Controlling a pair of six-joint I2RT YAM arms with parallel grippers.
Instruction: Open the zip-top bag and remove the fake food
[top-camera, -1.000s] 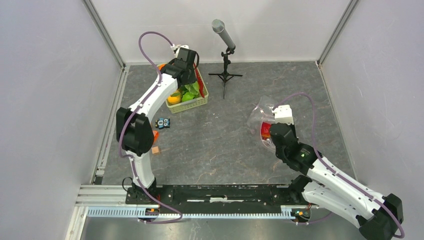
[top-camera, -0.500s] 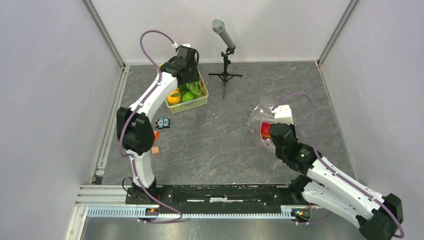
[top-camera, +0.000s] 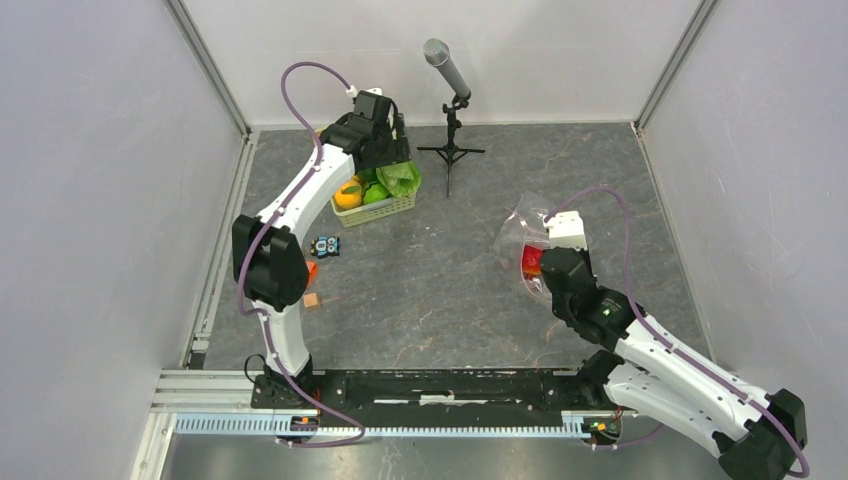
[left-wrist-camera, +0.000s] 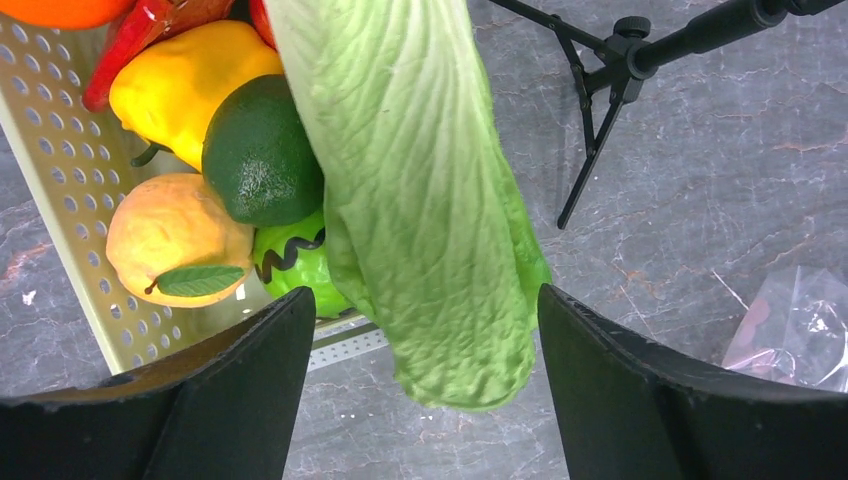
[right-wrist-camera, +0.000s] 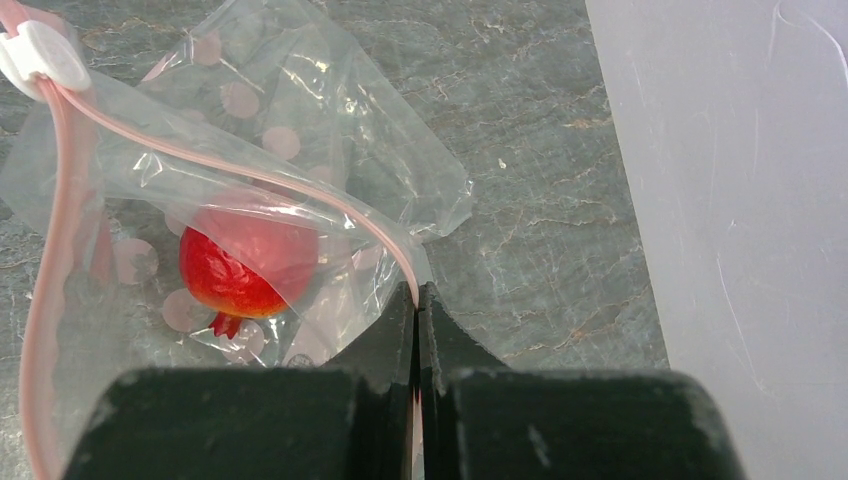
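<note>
The cabbage has swung out to the right side of the green basket. It now hangs past the rim, long axis pointing down and away between the fingers of the left hand, which stand wide with no clear clamp on it.

The right hand is pinched tight on the pink zip strip of the zip-top bag, which lies on the surface at the right. The red piece sits inside, just left of and beyond that pinch. The right arm is at the bag and the left is well apart from it, so I judge that reaching the red piece means bringing the left hand across.

Only the right wrist view shows the strip's gape. Only the left wrist view shows the spread fingers.
</note>
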